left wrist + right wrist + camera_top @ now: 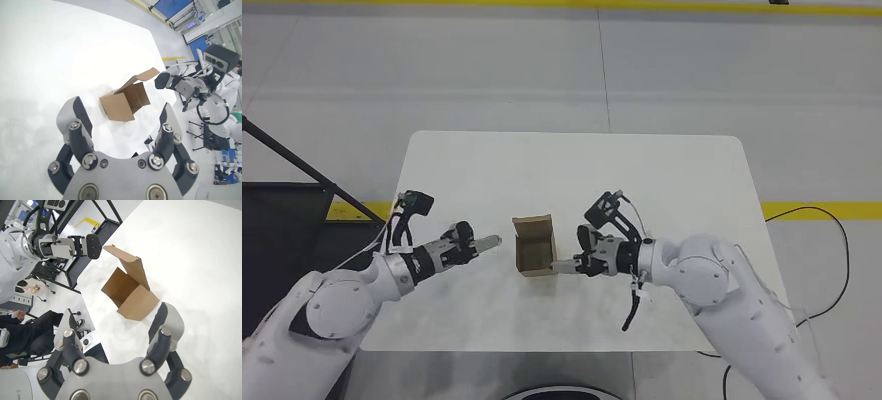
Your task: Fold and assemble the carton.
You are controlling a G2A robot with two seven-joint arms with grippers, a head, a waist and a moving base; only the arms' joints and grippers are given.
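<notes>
Holds left gripper spread open, empty, near the carton. Holds right gripper wide open too, just beside it.

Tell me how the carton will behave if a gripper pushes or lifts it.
The carton looks empty and thin-walled, so it is probably light and would slide on the smooth table. One end is open with one flap standing loose, so the walls likely flex under a squeeze, and the flap may swing if nudged.

Bright even light — glare on the table.
</notes>
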